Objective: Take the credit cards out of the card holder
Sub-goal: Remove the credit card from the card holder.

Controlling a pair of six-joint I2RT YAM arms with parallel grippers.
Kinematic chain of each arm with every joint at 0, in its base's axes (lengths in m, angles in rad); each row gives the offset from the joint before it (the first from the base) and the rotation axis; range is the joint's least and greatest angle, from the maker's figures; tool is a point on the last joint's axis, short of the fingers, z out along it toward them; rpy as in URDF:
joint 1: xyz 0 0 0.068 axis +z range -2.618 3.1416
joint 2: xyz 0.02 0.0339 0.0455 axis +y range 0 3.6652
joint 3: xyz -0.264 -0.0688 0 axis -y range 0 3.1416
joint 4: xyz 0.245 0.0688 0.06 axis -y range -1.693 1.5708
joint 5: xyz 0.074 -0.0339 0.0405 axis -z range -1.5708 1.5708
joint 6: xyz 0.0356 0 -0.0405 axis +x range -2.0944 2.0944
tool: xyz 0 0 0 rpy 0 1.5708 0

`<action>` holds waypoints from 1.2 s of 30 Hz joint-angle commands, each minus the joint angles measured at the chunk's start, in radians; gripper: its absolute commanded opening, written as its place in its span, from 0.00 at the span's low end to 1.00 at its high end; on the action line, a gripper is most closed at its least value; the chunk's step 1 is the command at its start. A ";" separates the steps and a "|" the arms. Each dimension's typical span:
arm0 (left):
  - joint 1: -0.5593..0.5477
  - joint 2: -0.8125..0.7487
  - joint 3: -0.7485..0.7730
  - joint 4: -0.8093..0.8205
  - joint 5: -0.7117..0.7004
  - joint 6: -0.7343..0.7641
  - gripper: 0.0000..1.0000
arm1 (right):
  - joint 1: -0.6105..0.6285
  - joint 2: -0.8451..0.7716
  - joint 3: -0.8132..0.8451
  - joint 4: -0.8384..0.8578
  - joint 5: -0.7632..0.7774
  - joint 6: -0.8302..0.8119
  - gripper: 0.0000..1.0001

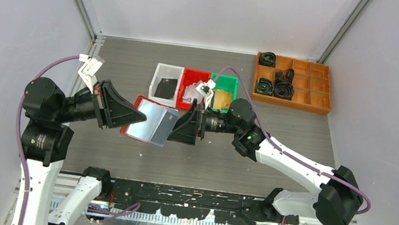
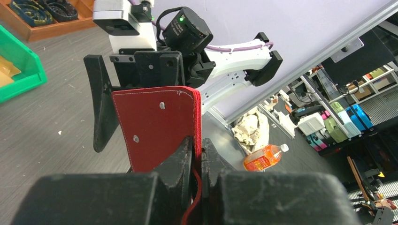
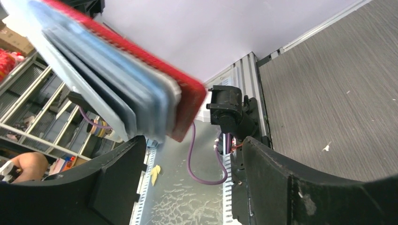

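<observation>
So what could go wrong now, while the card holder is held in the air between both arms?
1. The left jaws are shut on only one edge of the card holder, off the table; a strong pull might slip it out.
2. The right jaws stand open near the corner of the stacked cards; closing may catch several cards, or the red cover.
3. A loosened card might drop onto the table.

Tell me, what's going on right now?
Left tool shut on card holder, held aloft. Right tool open, straddling its far edge. Nothing in the way.
</observation>
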 commanded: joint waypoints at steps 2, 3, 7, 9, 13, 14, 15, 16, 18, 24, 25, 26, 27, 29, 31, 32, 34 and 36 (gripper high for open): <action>0.004 -0.007 0.039 0.022 -0.001 0.053 0.00 | 0.031 -0.069 0.038 0.100 -0.025 0.006 0.82; 0.004 -0.007 0.040 0.010 -0.003 0.066 0.00 | 0.036 -0.076 0.034 0.105 -0.022 0.003 0.82; 0.004 -0.006 0.039 -0.018 -0.001 0.091 0.00 | 0.044 -0.120 0.028 0.080 0.027 -0.028 0.85; 0.004 -0.007 0.039 -0.018 -0.001 0.090 0.00 | 0.045 -0.134 0.030 0.065 0.058 -0.043 0.87; 0.004 -0.008 0.036 -0.013 0.006 0.075 0.00 | 0.052 -0.135 0.053 0.046 0.135 -0.071 0.92; 0.004 -0.009 0.035 -0.012 0.008 0.072 0.00 | 0.056 -0.132 0.064 0.030 0.154 -0.085 0.94; 0.004 -0.010 0.033 -0.011 0.010 0.070 0.00 | 0.062 -0.128 0.079 0.011 0.171 -0.100 0.97; 0.004 -0.010 0.033 -0.011 0.012 0.070 0.00 | 0.073 -0.124 0.092 -0.008 0.187 -0.119 0.99; 0.004 -0.010 0.034 -0.011 0.018 0.067 0.00 | 0.095 -0.122 0.116 -0.056 0.237 -0.177 1.00; 0.004 -0.007 0.026 -0.003 0.060 0.042 0.00 | 0.140 -0.127 0.176 -0.215 0.413 -0.363 1.00; 0.004 -0.008 0.022 0.004 0.070 0.033 0.00 | 0.143 -0.129 0.186 -0.229 0.431 -0.387 0.99; 0.003 -0.008 0.021 0.008 0.079 0.028 0.00 | 0.147 -0.128 0.197 -0.250 0.447 -0.412 1.00; 0.004 -0.008 0.019 0.007 0.087 0.028 0.00 | 0.151 -0.127 0.211 -0.275 0.469 -0.436 0.99; 0.004 -0.011 0.017 0.005 0.098 0.029 0.00 | 0.163 -0.125 0.239 -0.322 0.512 -0.481 0.99; 0.004 -0.012 0.013 0.003 0.101 0.030 0.00 | 0.184 -0.121 0.271 -0.368 0.559 -0.526 0.99; 0.004 -0.012 0.011 0.000 0.103 0.034 0.00 | 0.195 -0.120 0.280 -0.386 0.580 -0.546 1.00; 0.004 -0.008 0.010 -0.009 0.107 0.046 0.00 | 0.212 -0.118 0.296 -0.415 0.590 -0.586 0.99; 0.004 -0.004 0.009 -0.018 0.111 0.052 0.00 | 0.228 -0.117 0.313 -0.445 0.562 -0.623 0.99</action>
